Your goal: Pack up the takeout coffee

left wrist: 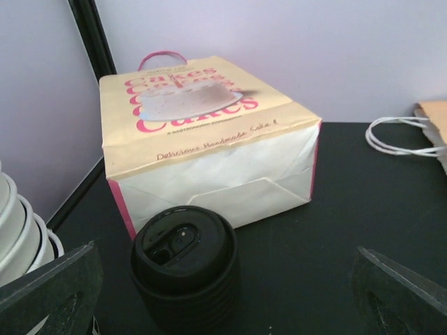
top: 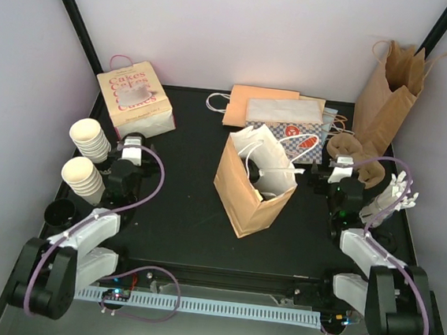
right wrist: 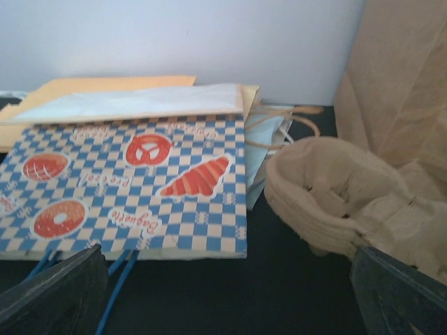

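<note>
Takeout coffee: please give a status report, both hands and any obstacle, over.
Left hand open, empty; right hand open, empty. No coffee cup clearly visible; dark shape inside open brown bag, cannot tell. Black lid stack just ahead of left hand.

Worktop [top: 177, 234] black. Centre: brown paper bag [top: 240, 201] standing, mouth open, white handles. 10 o'clock: pink-lettered cake box [top: 135, 100]. 9 o'clock: two stacks of cream cups [top: 90, 140]. 12 o'clock: flat bags [top: 280, 116], overlapping. 2 o'clock: tall brown bag [top: 387, 92]. Left end effector [top: 134, 138] just beside the cake box. Right end effector [top: 342, 161] near the pulp carriers [top: 351, 146].
</note>
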### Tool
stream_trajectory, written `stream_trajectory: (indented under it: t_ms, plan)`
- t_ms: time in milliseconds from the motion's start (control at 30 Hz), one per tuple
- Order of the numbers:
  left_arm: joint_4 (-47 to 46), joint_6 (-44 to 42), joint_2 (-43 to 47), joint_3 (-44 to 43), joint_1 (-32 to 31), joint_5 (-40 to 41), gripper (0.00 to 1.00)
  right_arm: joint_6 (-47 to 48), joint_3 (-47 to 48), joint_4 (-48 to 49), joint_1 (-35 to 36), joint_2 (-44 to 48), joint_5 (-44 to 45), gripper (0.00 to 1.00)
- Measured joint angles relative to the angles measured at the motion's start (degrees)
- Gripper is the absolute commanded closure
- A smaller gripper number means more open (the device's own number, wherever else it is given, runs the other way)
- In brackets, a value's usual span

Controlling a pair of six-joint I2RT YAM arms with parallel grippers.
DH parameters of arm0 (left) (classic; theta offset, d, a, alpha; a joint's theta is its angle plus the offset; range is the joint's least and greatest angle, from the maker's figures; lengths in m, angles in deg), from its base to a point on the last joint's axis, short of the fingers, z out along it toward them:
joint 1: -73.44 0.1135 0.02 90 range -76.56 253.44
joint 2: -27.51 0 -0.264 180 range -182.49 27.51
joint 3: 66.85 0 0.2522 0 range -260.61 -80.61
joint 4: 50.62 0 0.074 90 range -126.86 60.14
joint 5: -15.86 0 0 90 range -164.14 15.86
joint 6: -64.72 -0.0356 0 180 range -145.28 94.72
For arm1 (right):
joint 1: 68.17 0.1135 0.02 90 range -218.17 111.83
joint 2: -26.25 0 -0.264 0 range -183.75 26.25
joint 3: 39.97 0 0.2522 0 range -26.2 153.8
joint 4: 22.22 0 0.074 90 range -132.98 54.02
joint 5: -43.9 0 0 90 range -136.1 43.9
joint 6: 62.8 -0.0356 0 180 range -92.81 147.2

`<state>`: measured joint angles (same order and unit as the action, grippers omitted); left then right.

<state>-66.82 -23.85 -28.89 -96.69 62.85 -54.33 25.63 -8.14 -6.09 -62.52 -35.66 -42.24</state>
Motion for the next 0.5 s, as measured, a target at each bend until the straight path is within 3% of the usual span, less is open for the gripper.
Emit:
stream_trajectory:
  t_ms: [167, 500]
  plan:
    - [-8.3, -1.4, -8.1, 2.2, 3.8, -4.9, 0.01, 1.4, -1.4, 8.5, -0.7, -8.5, -0.9, 0.03]
    - [-18.2, -5.6, -16.3, 2.0, 4.4, -9.4, 0.01, 2.5, -1.9, 21.7, -3.4, -18.4, -1.1, 0.00]
